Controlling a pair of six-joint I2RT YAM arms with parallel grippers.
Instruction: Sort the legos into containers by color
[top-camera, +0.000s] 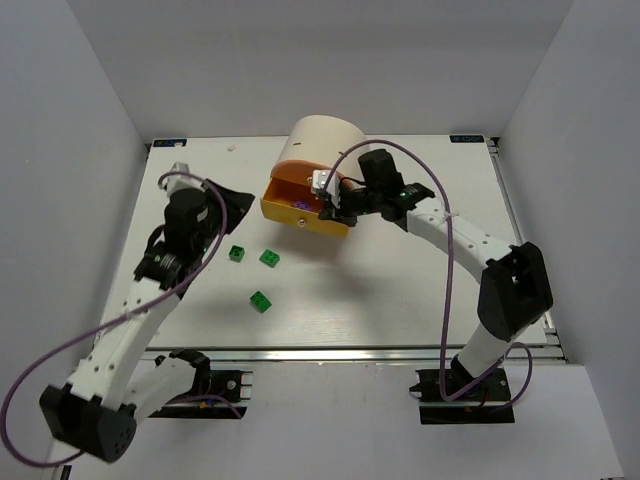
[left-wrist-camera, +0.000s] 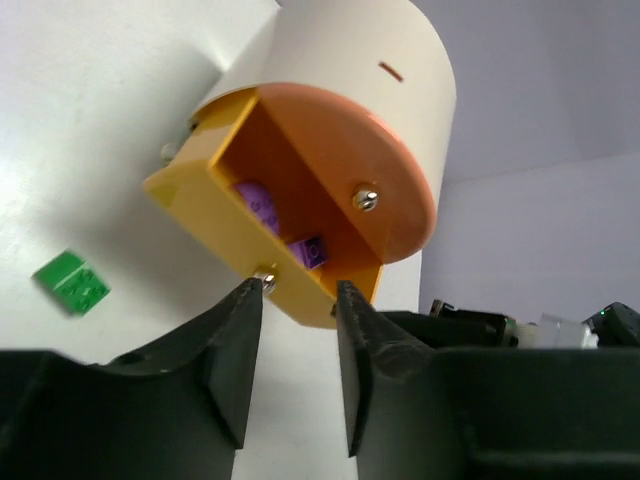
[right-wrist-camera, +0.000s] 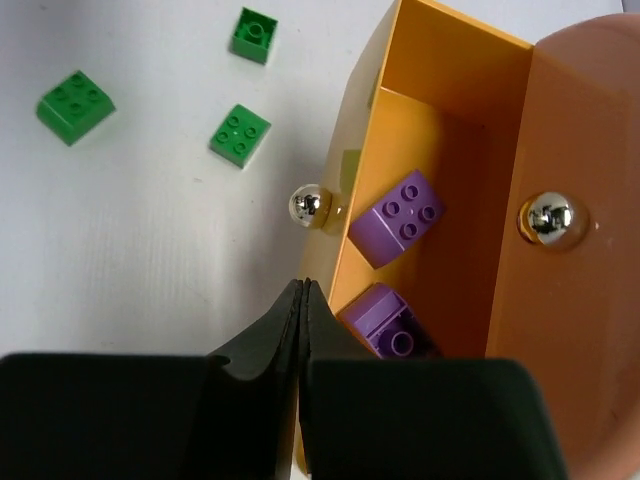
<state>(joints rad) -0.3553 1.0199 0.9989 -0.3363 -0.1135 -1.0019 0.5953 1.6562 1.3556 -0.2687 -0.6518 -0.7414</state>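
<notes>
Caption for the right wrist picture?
Shut jaws at an open yellow drawer holding two purple bricks; three green bricks outside.

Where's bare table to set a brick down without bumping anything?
Bare table: the near-centre stretch right of the green legos, in front of the yellow drawer. Crowded: at the drawer, where the right claw hovers, and among the legos.

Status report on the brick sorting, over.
Left gripper open, empty. Right gripper shut, at the open yellow drawer. Two purple bricks inside; three green bricks on the table. Nothing blocks them.
</notes>
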